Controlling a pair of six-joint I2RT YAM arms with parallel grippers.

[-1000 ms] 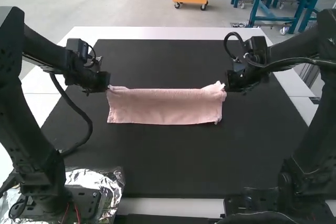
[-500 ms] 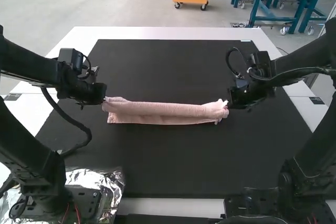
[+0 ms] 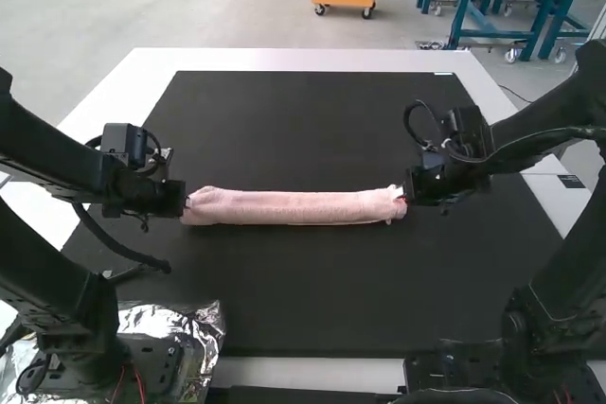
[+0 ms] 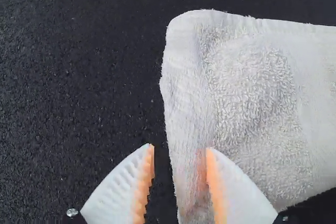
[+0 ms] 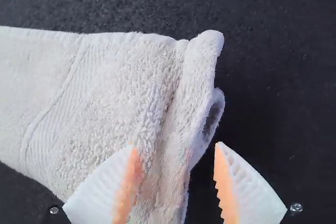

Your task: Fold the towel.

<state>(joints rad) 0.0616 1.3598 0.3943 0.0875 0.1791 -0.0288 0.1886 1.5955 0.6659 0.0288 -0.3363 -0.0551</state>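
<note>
The pink terry-cloth towel (image 3: 294, 207) lies as a long, narrow folded strip across the middle of the table, one end by each gripper. It should handle as light, soft and limp, with enough nap to grip well and little risk of slipping or breaking; the likelier trouble is layers shearing apart or a pinch catching only the top one. The best hold is probably at each short end, through the full stack. At the right end, an open loop of cloth (image 5: 212, 118) shows the layers sitting loosely, so that end calls for a deeper bite. The left white ribbed gripper (image 4: 180, 148) has its fingers parted over the towel's end, and the right white ribbed gripper (image 5: 175, 144) is likewise spread at the other. Beneath is a flat black mat (image 3: 294, 290) on a white tabletop (image 3: 303, 60), with crumpled silver foil (image 3: 205, 328) near the left arm's base.
</note>
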